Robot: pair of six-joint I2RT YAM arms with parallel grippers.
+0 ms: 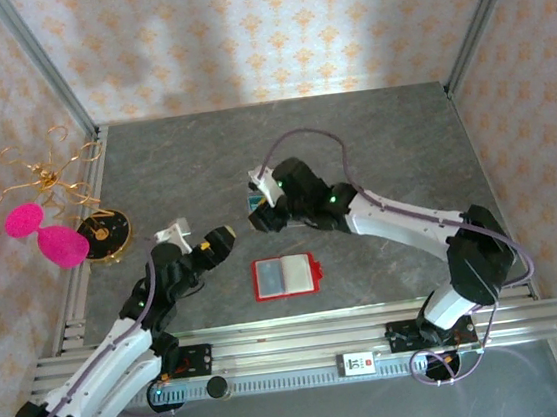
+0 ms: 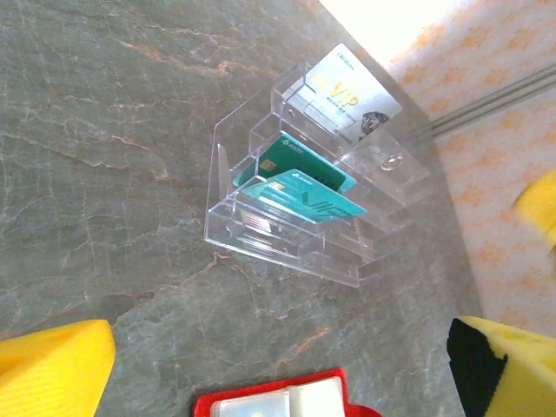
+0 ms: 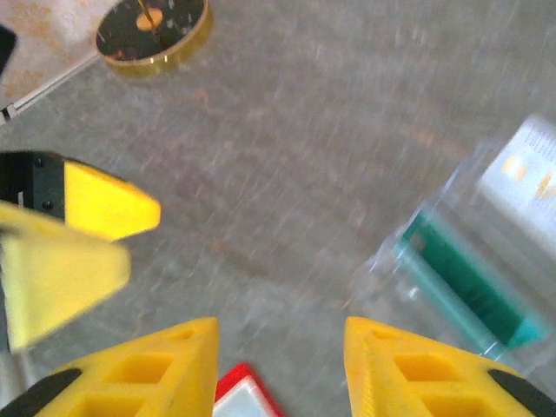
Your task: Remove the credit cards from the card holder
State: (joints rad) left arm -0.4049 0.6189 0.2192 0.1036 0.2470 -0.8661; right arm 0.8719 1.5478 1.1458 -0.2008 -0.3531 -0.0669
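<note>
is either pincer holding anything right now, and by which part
Nothing is held: the left pincer and the right pincer both stand open and empty, clear of the small red folding wallet.

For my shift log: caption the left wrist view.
Clear slotted tray holds two teal cards and a whitish VIP card; red wallet at the bottom edge.

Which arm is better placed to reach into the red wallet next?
Right, probably: the right pincer hangs open nearest the red wallet and clear tray; the left pincer sits farther aside.
</note>
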